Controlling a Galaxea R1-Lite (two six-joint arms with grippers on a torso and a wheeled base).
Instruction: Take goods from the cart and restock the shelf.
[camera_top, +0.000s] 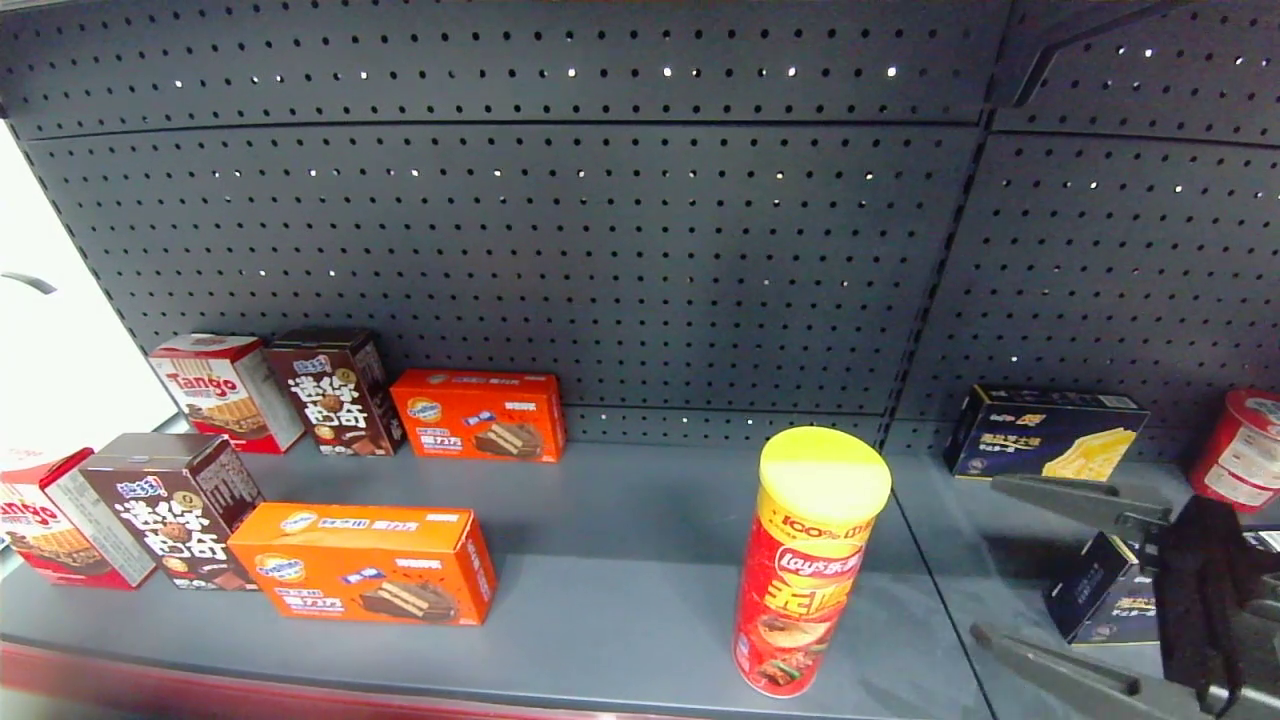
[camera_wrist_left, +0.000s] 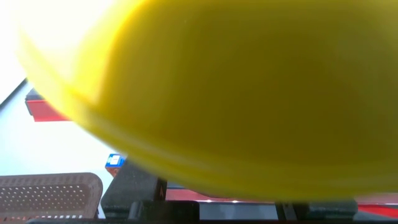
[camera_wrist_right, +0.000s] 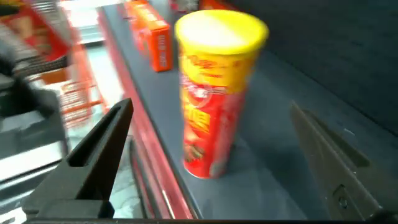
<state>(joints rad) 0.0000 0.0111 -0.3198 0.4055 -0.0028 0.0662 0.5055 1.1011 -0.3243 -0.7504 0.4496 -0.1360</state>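
Note:
A red chips can (camera_top: 810, 570) with a yellow lid stands upright on the grey shelf (camera_top: 620, 560), near its front edge. My right gripper (camera_top: 985, 558) hangs open to the right of the can, apart from it, fingers pointing toward it. In the right wrist view the can (camera_wrist_right: 211, 143) stands a little beyond the open right gripper (camera_wrist_right: 211, 112), in line with the gap between the two dark fingers (camera_wrist_right: 102, 155). A yellow rounded surface (camera_wrist_left: 236, 87), like a can lid, sits very close to the left wrist camera.
Red, brown and orange snack boxes (camera_top: 365, 560) stand in two rows at the shelf's left. A dark blue box (camera_top: 1045, 435) and a red tub (camera_top: 1240, 450) sit at the right; another blue box (camera_top: 1105, 600) lies behind my right gripper. A brown basket (camera_wrist_left: 46, 193) lies below.

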